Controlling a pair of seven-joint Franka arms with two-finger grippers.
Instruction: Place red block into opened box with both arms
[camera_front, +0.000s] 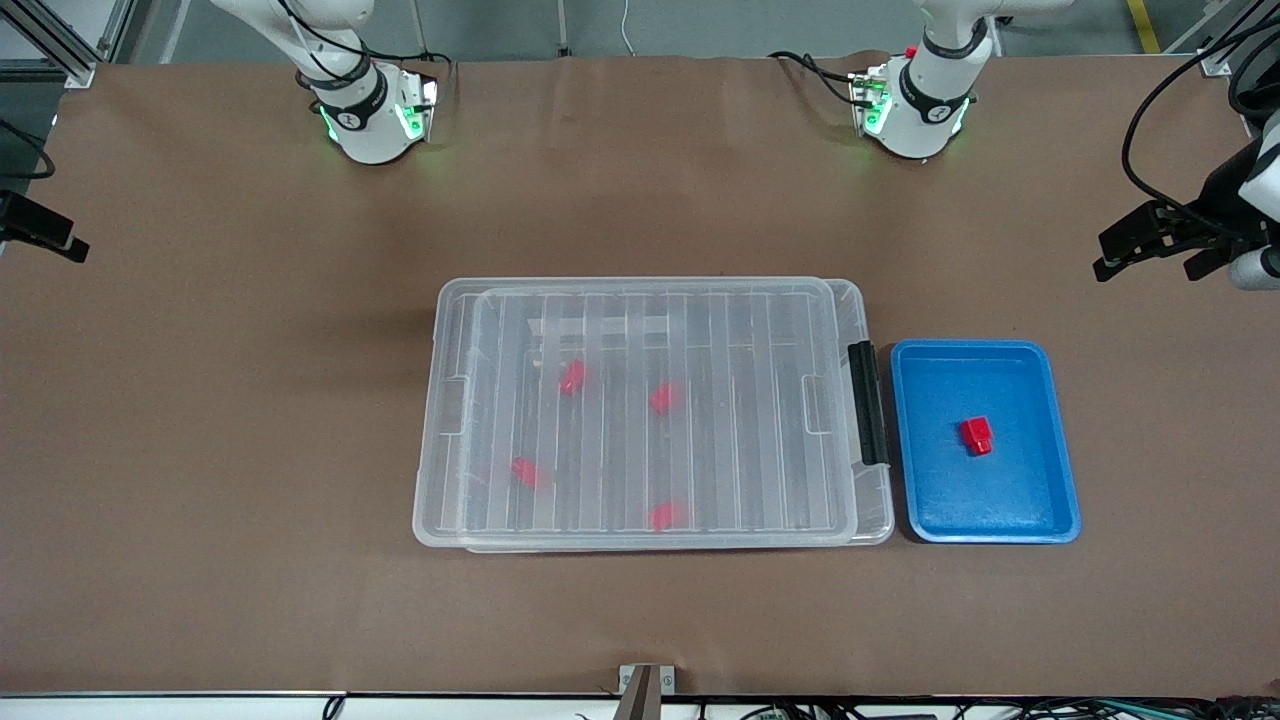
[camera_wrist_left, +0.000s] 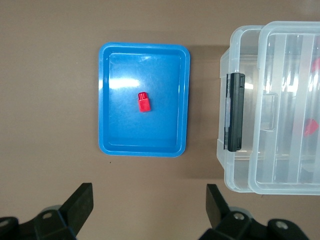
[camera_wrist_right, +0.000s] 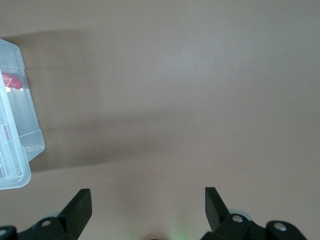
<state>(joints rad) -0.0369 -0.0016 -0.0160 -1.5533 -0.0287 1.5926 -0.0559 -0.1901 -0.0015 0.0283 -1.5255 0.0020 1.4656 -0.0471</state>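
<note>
A brown bench (camera_front: 250, 420) carries a large clear box (camera_front: 445, 500) near its middle, with its ribbed see-through lid (camera_front: 650, 420) lying on top and sitting slightly askew toward the right arm's end, so the box rim shows past it at the latch end. A black latch (camera_front: 868, 403) runs down the short end that faces the left arm's end of the bench. Four red blocks show dimly through the lid, already inside. Just beside the latch end sits a shallow blue tray (camera_front: 1060, 500), and in it, alone and easy to reach, lies the red block (camera_front: 977, 435) that the task concerns, well clear of the tray walls. Since the lid covers the box, it appears to be the main obstacle: the block cannot go in until the lid is lifted or slid away, which is probably why two arms are called for, one for the lid and one for the block. The left gripper (camera_wrist_left: 150, 207) hangs high over the bare bench beside the tray, fingers (camera_wrist_left: 80, 202) spread wide and empty, looking down on tray, block and latch. The right gripper (camera_wrist_right: 147, 207) hangs over the open bench off the box's other short end, only a corner of the box in its sight, its fingers (camera_wrist_right: 80, 205) likewise wide and holding nothing. Neither arm touches anything; both seem to be waiting. A dark gripper hangs at each edge of the front view, apart from the work.
</note>
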